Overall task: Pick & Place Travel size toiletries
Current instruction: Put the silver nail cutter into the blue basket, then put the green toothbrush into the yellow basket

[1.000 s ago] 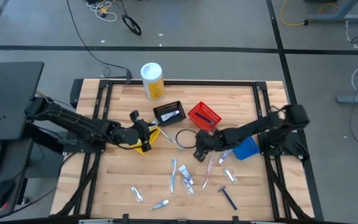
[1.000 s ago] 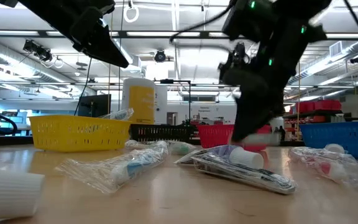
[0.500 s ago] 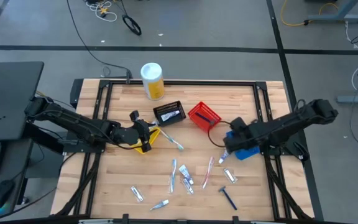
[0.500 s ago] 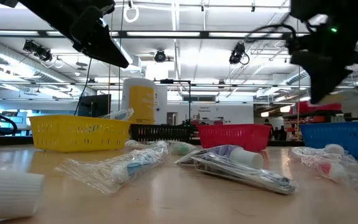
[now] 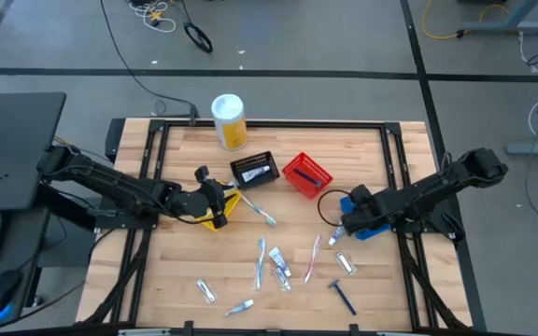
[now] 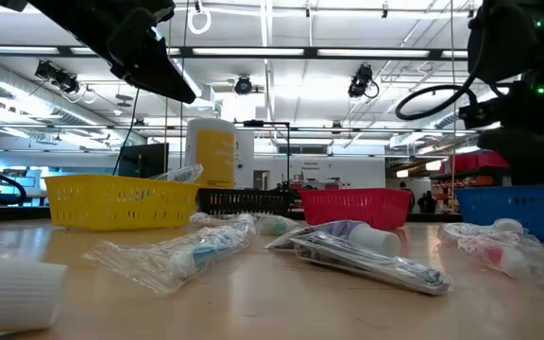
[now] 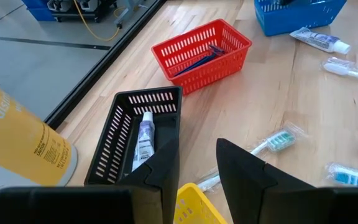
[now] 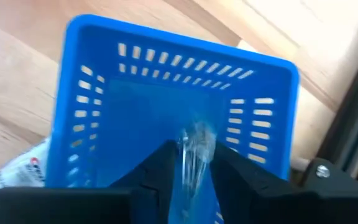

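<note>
Several travel toiletries lie loose on the table's near middle: a wrapped toothbrush (image 5: 261, 214), tubes (image 5: 277, 266), a red toothbrush (image 5: 313, 257), a dark blue razor (image 5: 344, 297). My right gripper (image 5: 347, 220) hangs over the blue basket (image 5: 372, 222), shut on a clear-wrapped item (image 8: 194, 144). My left gripper (image 5: 219, 200) waits open above the yellow basket (image 5: 220, 213). A tube (image 7: 145, 137) lies in the black basket (image 5: 253, 169). Blue razors (image 7: 197, 59) lie in the red basket (image 5: 306, 175). My right gripper pinches a clear, crinkled wrapper (image 8: 196, 134) between its two fingers (image 8: 160, 167). The fingers point down into the blue basket (image 8: 92, 106) from above. The item is lifted clear of the table; which toiletry is inside the wrapper cannot be told.
A big white-and-yellow canister (image 5: 229, 119) lies at the far edge, behind the black basket. A tube (image 5: 336, 238) and a small packet (image 5: 345, 264) lie just near of the blue basket. Bare wood shows at the near left, apart from two small tubes (image 5: 205, 291).
My right gripper has swung from the table's middle toward the right edge, rising, and now stands over the blue basket. The left arm has kept still.
</note>
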`<action>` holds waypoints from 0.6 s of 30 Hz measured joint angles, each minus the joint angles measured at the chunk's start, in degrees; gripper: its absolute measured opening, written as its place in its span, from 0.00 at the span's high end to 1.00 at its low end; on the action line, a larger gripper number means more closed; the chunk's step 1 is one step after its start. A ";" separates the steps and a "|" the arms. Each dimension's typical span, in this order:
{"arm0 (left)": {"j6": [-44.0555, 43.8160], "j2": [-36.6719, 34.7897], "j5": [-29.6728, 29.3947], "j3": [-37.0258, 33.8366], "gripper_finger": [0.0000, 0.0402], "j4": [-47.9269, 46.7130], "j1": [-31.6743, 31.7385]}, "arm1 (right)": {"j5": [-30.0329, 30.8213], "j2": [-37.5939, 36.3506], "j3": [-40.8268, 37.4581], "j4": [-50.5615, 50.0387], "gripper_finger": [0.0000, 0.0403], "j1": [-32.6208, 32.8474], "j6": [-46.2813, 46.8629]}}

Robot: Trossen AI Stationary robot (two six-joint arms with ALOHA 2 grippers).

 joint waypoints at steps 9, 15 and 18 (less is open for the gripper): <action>-0.39 0.00 -0.05 -0.01 0.72 0.08 -0.01 | -0.03 -0.02 3.97 -1.84 0.70 -0.02 -2.85; -4.15 0.00 0.01 -0.01 0.72 0.14 0.01 | 3.89 -0.04 11.01 -1.65 0.70 -0.07 -10.62; -5.29 0.00 2.56 -0.01 0.72 0.57 0.01 | 8.54 -0.04 12.19 3.10 0.70 -0.08 -14.95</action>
